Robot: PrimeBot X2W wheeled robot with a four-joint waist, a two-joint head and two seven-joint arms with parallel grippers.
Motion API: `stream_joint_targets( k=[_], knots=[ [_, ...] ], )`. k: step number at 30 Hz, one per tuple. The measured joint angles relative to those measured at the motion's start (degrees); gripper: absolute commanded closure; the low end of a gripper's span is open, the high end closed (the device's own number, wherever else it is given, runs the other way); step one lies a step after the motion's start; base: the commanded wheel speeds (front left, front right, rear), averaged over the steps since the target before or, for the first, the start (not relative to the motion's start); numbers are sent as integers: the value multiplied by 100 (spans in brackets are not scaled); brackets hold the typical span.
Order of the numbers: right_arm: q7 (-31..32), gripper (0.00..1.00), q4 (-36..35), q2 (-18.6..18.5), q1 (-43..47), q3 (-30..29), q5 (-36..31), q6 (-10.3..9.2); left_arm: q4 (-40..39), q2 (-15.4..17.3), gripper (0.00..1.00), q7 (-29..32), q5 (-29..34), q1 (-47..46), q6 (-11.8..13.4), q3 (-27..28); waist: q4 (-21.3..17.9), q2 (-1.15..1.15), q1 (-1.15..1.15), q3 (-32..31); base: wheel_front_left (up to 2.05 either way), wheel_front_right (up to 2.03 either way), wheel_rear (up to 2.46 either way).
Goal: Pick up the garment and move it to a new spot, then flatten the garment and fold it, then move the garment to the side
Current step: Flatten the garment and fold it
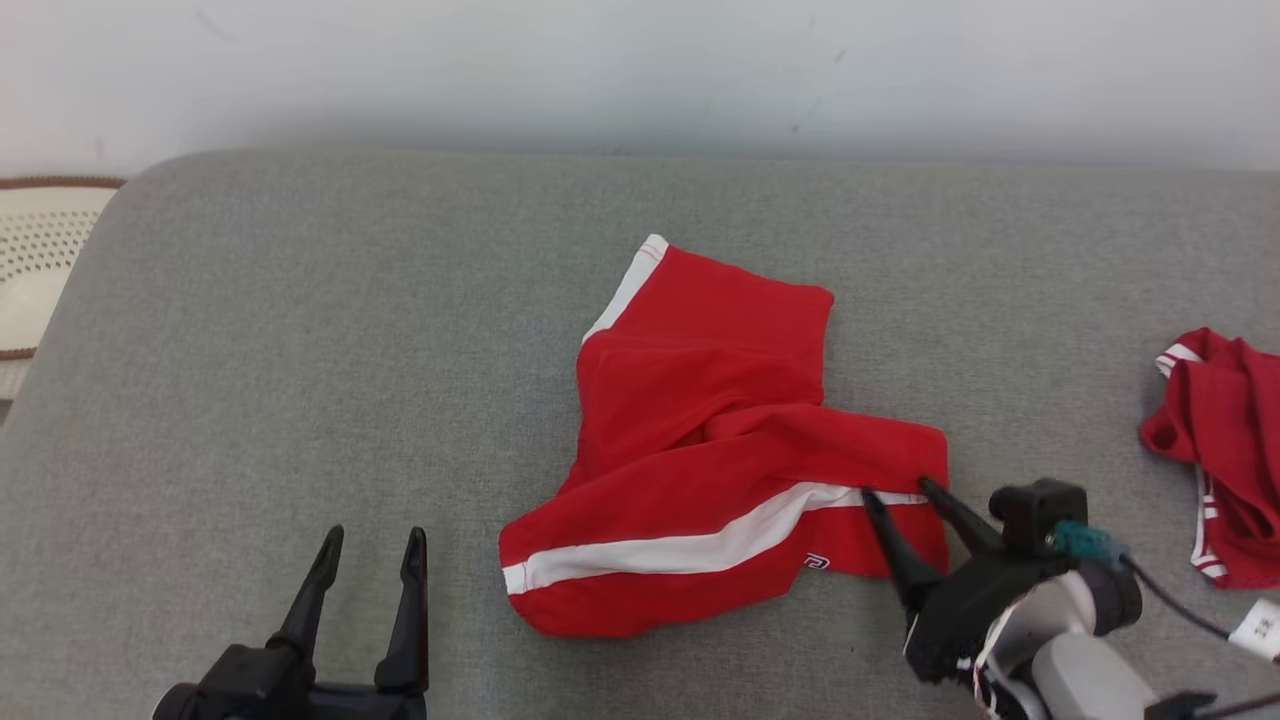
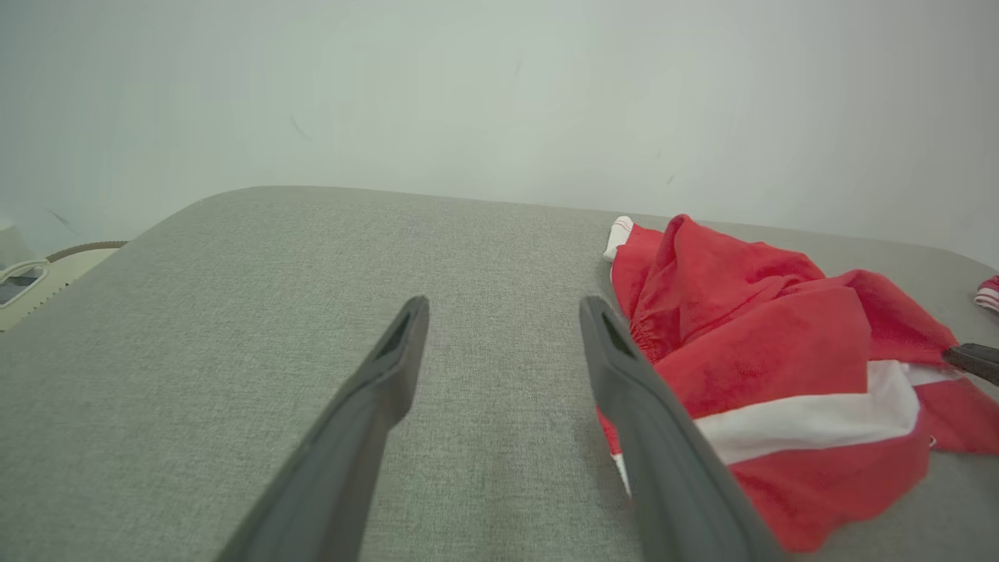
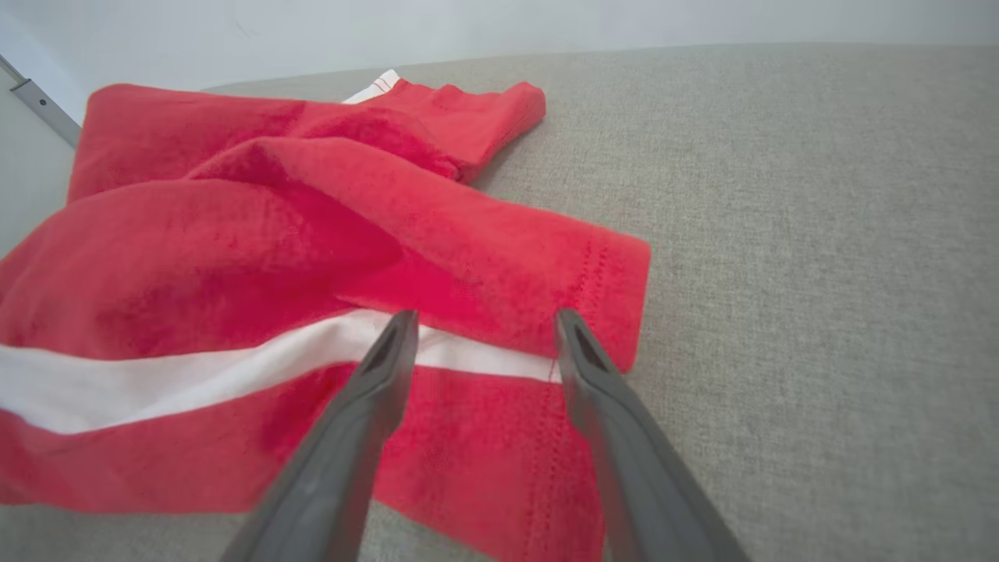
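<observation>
Grey woven fabric covers the wide padded surface [image 1: 300,350], which carries everything else. Behind it, beyond the far side of the red shorts [image 1: 700,420], rises a pale wall [image 1: 600,60].

The red shorts lie crumpled near the middle of the surface, one leg folded across the other. A white stripe [image 1: 700,545] runs along their near edge.

Well off to the right of the shorts lies a second red garment [image 1: 1225,450] with thin white stripes, cut off by the edge of the head view. Far to the left of the shorts, past the rounded corner of the surface, is a cream perforated mat [image 1: 40,260] with a brown rim.

The right gripper [image 1: 897,489] is at the right hem of the shorts. Its two dark fingers are spread apart, with their tips over the end of the white stripe. In the right wrist view this gripper [image 3: 485,314] has only the flat cloth between its fingers, and I cannot tell whether the tips press on it.

The left gripper [image 1: 376,532] is to the near left of the shorts, clear of them. Its fingers are likewise spread over bare grey fabric. In its own wrist view [image 2: 503,304] the shorts lie just beside the right-hand finger.

A dark cable [image 1: 1170,600] trails from the right wrist. A small white tag [image 1: 1262,628] is fixed on the cable. A tiny white logo [image 1: 816,562] sits below the stripe.
</observation>
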Motion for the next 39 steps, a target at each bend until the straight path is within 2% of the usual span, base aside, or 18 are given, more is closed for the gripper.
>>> stream_joint_targets(
  k=[1, 9, 21, 22, 24, 32, 39],
  knots=[
    [-10, 100, 98, -30, -101, 11, 33, -1, 19, -9, 0, -22, -3, -35, -7, 2, 25, 0, 0, 27, 0, 0, 0],
    [-89, 100, 805, -245, -856, 275, 427, -1, 125, -115, 0, -89, -7, -187, -51, -3, 144, 0, 0, 270, 0, 0, 0],
    [-405, 100, 1964, -324, -2338, 842, 966, -1, 338, -310, 0, -138, 0, -424, -204, -98, 341, 0, 0, 533, 0, 0, 0],
    [-409, 71, 2080, -327, -2419, 911, 1011, 0, 355, -326, 0, -140, 2, -447, -211, -110, 363, 1, 0, 545, 0, 0, 0],
    [-453, 0, 2296, -330, -2554, 1016, 1154, 0, 390, -358, 0, -141, 3, -481, -250, -118, 408, 0, -1, 570, 0, 0, 0],
    [-929, 0, 2597, -531, -2689, 1132, 1647, -1, 467, -376, 0, -156, 14, -469, -257, -23, 368, 0, -1, 539, 0, 0, 0],
    [-1305, 0, 2384, -837, -2251, 944, 1826, 0, 459, -308, 0, -156, 26, -438, -252, 53, 164, 0, -1, 390, 0, 0, 0]
  ],
)
